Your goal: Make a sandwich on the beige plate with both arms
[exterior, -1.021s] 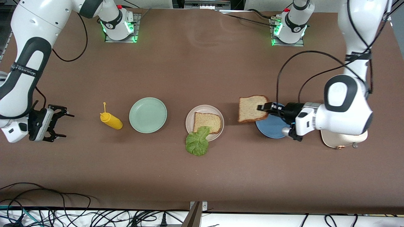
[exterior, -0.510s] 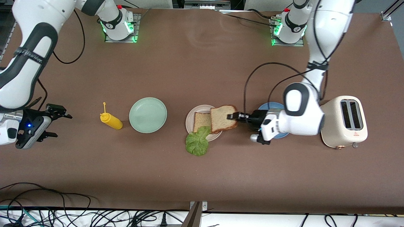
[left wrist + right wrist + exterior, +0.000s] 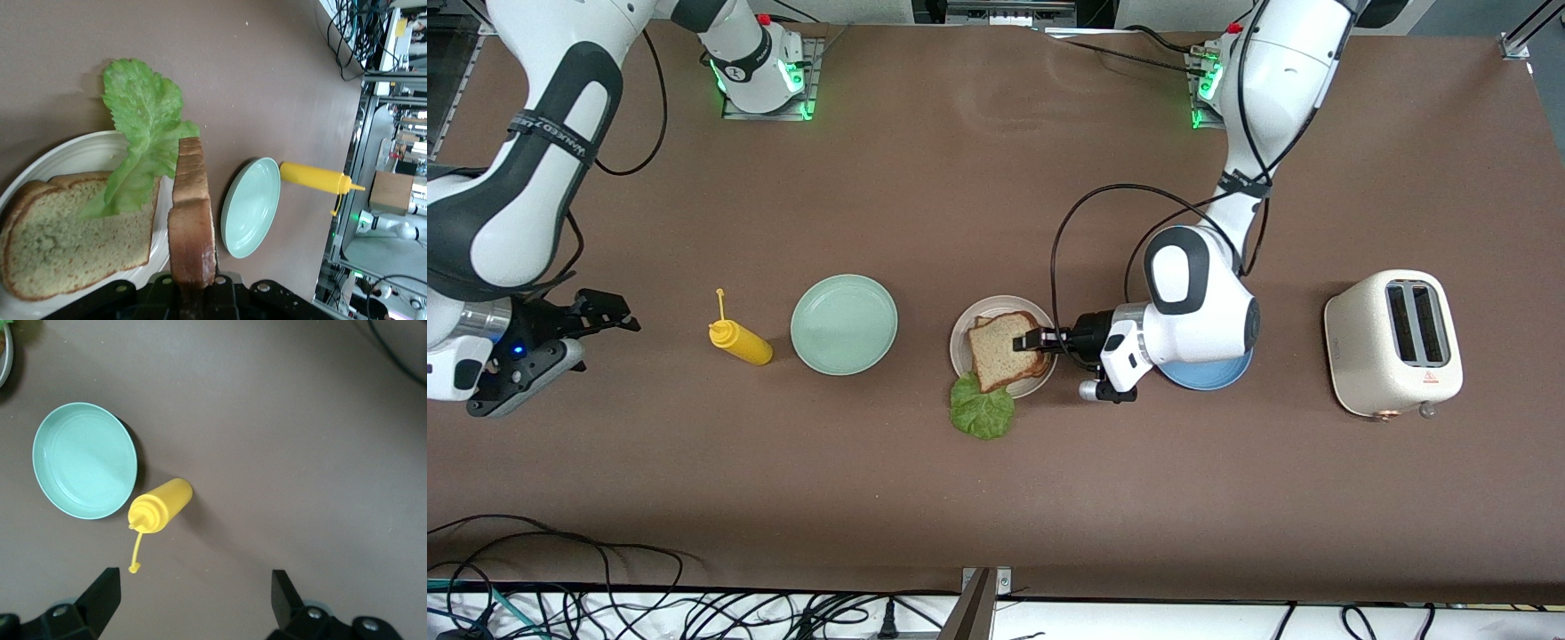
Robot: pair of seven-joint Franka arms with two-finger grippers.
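Observation:
My left gripper (image 3: 1033,339) is shut on a slice of wholemeal bread (image 3: 1001,352) and holds it over the beige plate (image 3: 960,340). A second slice (image 3: 1041,362) lies flat on the plate beneath it, mostly covered. The green lettuce leaf (image 3: 983,412) lies on that lower slice and hangs over the plate's nearer rim onto the table. In the left wrist view the held slice (image 3: 192,220) shows edge-on in the gripper (image 3: 193,285), above the lower slice (image 3: 73,240), lettuce (image 3: 143,133) and plate (image 3: 80,150). My right gripper (image 3: 596,334) is open and empty at the right arm's end of the table; it shows in the right wrist view (image 3: 193,593).
A mint-green plate (image 3: 844,324) and a yellow mustard bottle (image 3: 740,340) lie between the beige plate and the right gripper. A blue plate (image 3: 1209,375) sits under the left arm's wrist. A cream toaster (image 3: 1394,342) stands toward the left arm's end.
My left gripper carried the bread slice from over the blue plate to over the beige plate, above the lower slice. The right arm shifted slightly and stays open.

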